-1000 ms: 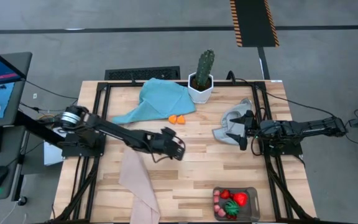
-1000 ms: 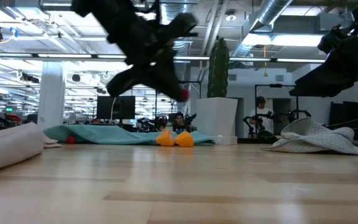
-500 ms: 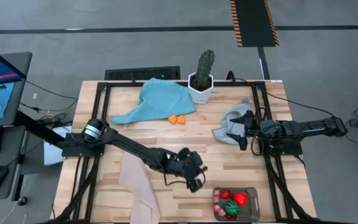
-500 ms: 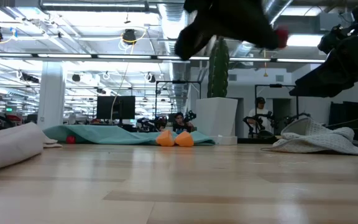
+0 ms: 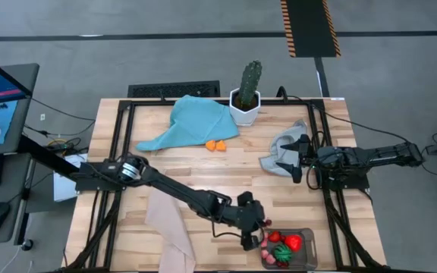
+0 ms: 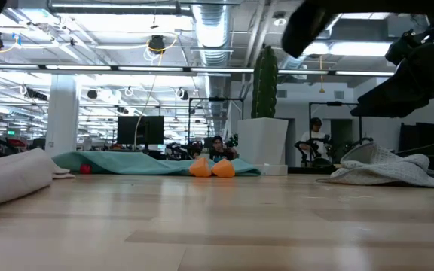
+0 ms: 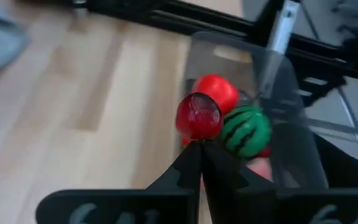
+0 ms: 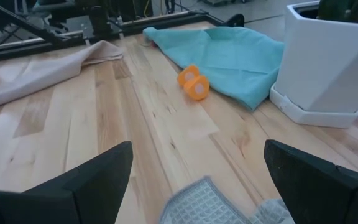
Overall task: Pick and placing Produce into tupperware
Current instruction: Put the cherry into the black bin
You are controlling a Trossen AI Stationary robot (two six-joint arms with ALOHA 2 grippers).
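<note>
At the near edge of the bench (image 5: 203,163), seen from above, the left hand (image 5: 250,236) hangs just beside the tupperware (image 5: 308,235), which already holds some produce (image 5: 293,243). The right hand (image 5: 297,159) waits well apart, over a grey cloth (image 5: 279,144). From the left wrist, the hand's 2 fingers pinch a red ball (image 7: 198,116), and the tub lies straight ahead past the striped green ball (image 7: 246,129). From the right wrist, that hand is spread wide, with 2 orange pieces (image 8: 193,82) far ahead.

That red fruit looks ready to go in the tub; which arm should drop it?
Left. Its claw holds the red fruit beside the tub; the right claw waits open by the grey cloth.
</note>
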